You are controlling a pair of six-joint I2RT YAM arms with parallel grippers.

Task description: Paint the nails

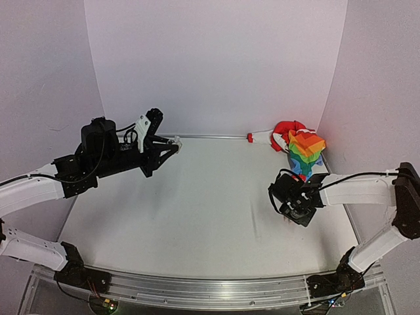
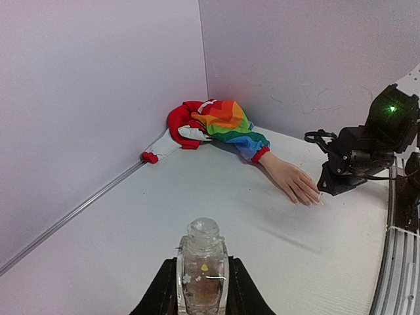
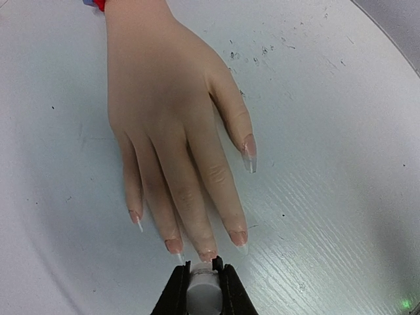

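The pale fake hand (image 3: 172, 125) lies flat on the table, fingers spread, with long clear-tipped nails (image 3: 249, 152). My right gripper (image 3: 204, 279) is shut on a grey-white brush cap (image 3: 204, 290), right at the tip of the middle finger's nail (image 3: 208, 253). In the top view this gripper (image 1: 295, 211) covers the hand at the right. The rainbow sleeve (image 1: 306, 149) runs to the back corner. My left gripper (image 2: 203, 283) is shut on the small clear open bottle (image 2: 203, 262), held above the table at the back left (image 1: 172, 143).
The red cloth (image 1: 287, 129) and a white piece with a red tip (image 1: 257, 137) lie against the back wall. White walls close the table on three sides. A metal rail (image 1: 210, 289) runs along the near edge.
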